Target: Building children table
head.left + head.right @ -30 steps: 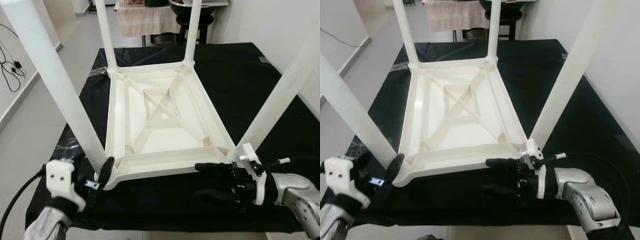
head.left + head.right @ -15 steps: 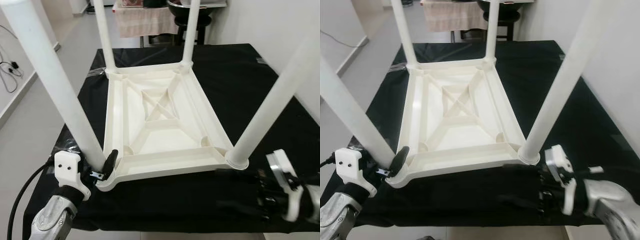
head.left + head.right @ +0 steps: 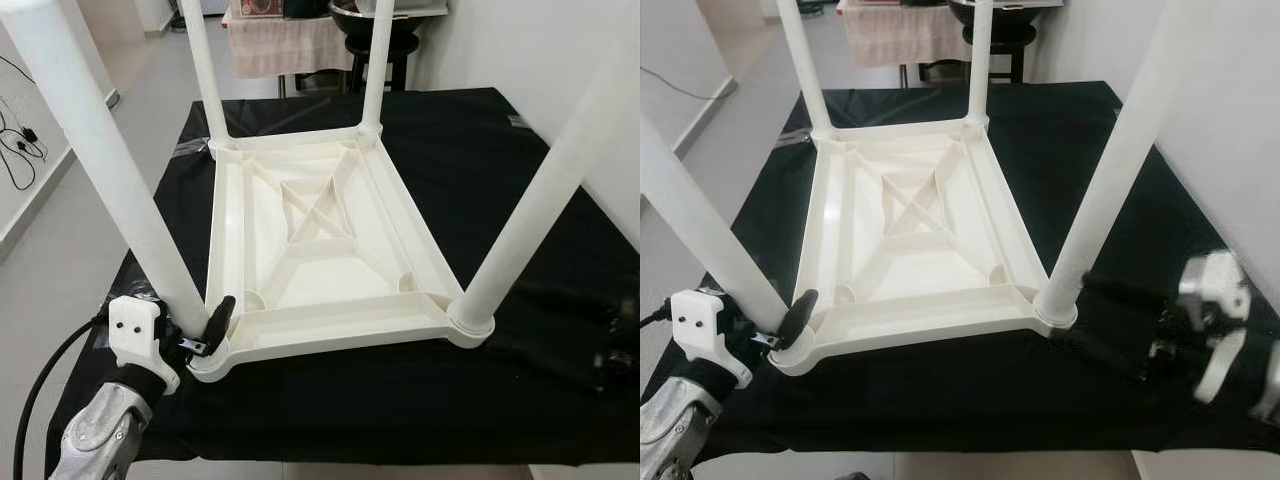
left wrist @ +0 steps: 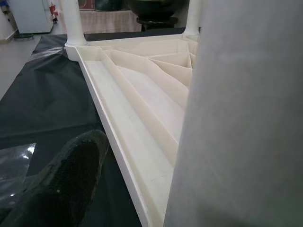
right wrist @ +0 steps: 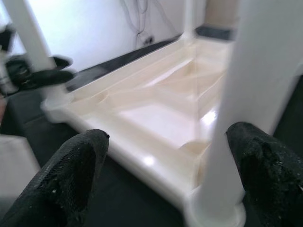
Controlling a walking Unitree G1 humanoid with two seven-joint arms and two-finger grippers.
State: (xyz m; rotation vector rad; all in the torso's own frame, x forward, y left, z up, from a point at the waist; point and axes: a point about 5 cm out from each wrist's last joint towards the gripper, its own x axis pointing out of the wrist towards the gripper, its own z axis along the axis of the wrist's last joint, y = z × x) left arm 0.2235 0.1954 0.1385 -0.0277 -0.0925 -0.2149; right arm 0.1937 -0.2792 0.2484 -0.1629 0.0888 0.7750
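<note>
A black cloth (image 3: 500,150) covers a large work surface, and on it lies a white plastic children's table (image 3: 320,250) turned upside down, with its ribbed underside facing up. Four white legs stand up from its corners: the two far legs (image 3: 375,65) at the back, the near left leg (image 3: 110,170) and the near right leg (image 3: 545,205) at the front, each one sitting in a round socket. Beyond the cloth there is a pale floor, a cable (image 3: 20,130) against the wall and a piece of furniture with a towel (image 3: 275,40). The left gripper (image 3: 205,335) is at the near left corner of the table; its fingers are clamped on the base of the near left leg, one black finger (image 4: 66,184) on the outer side of it. The right gripper (image 3: 1120,335) is blurred, so I think it is a little to the right of the near right leg, apart from it, with its two fingers (image 5: 75,175) spread wide and holding nothing.
</note>
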